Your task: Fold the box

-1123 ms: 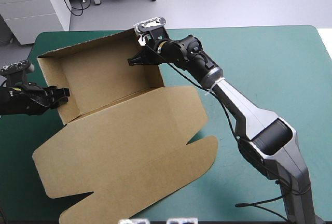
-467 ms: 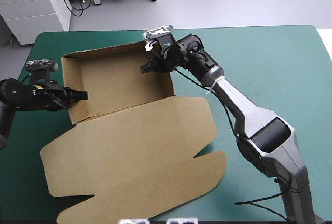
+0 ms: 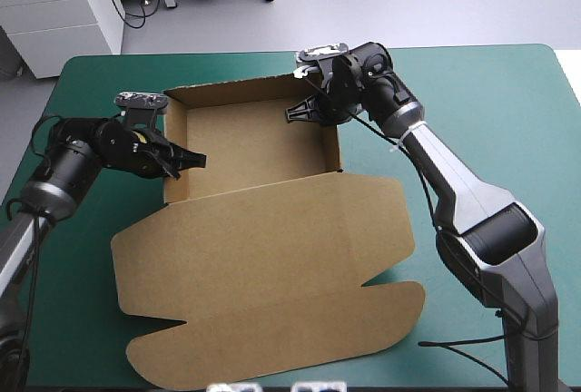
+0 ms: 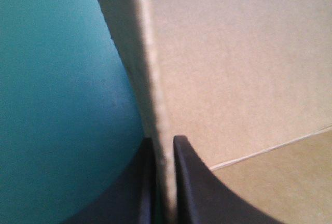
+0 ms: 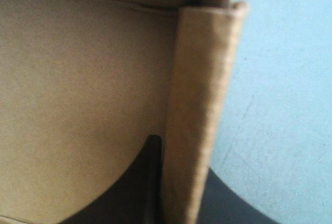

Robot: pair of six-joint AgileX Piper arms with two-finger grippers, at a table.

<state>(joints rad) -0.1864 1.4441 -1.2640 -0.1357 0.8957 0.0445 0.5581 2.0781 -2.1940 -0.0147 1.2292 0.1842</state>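
Observation:
The brown box is held up as an open tray with raised walls above the table's back middle. Its lid stretches toward the front edge. My left gripper comes in from the left and is shut on the tray's left wall. In the left wrist view that wall's edge runs down between the black fingers. My right gripper is shut on the right wall near its far corner. In the right wrist view the doubled wall sits between the fingers, with the tray's inside beside it.
Bare teal-green cover lies to the right of the box and along the left side. The lid's flaps reach close to the table's front edge.
The box has moved to the right and lower over the table with both grippers. My left gripper, wider earlier, has shut on the left wall. The right grip is unchanged.

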